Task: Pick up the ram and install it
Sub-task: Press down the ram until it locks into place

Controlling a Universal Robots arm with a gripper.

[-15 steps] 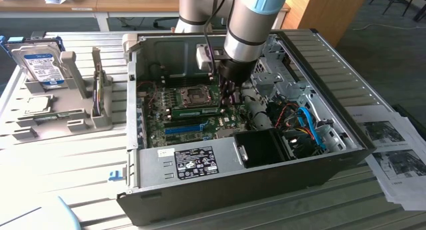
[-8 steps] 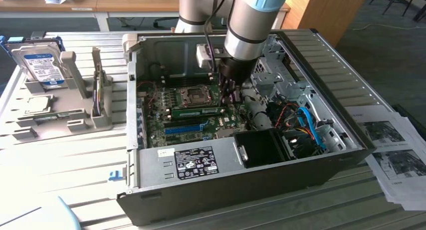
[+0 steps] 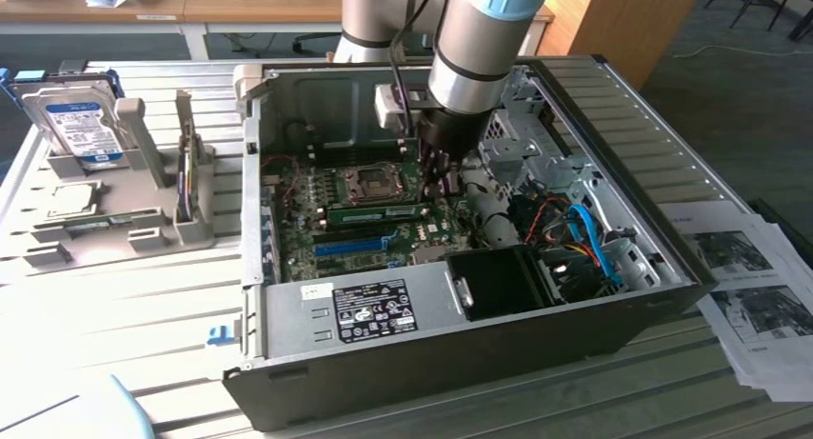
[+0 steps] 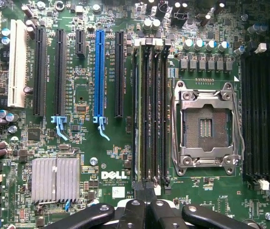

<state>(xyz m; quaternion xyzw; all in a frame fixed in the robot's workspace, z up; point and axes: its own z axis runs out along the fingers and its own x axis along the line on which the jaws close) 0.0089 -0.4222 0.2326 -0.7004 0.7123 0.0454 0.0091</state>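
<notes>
While the arm reaches down into the open computer case (image 3: 661,268), its gripper (image 3: 441,177) hangs low over the motherboard (image 3: 324,234), just on the exterior view's right of the empty CPU socket (image 3: 376,181). The fingers (image 4: 137,212) are drawn tight together with nothing between them. The ram (image 3: 376,213), a long green stick, lies along the board between the CPU socket and the bright blue expansion slot (image 3: 352,246), close below the gripper. From the wrist camera the ram (image 4: 138,114) sits edge-on in the outermost of a bank of black memory slots (image 4: 157,112), on the side facing the blue expansion slot (image 4: 99,74), and its near end is right at the closed fingertips; whether they touch it I cannot tell. Outside the case, on the exterior view's left, a grey parts holder (image 3: 152,225) stands on the table with a silver hard drive (image 3: 76,125) upright in it. Printed sheets (image 3: 749,287) lie on the exterior view's right.
</notes>
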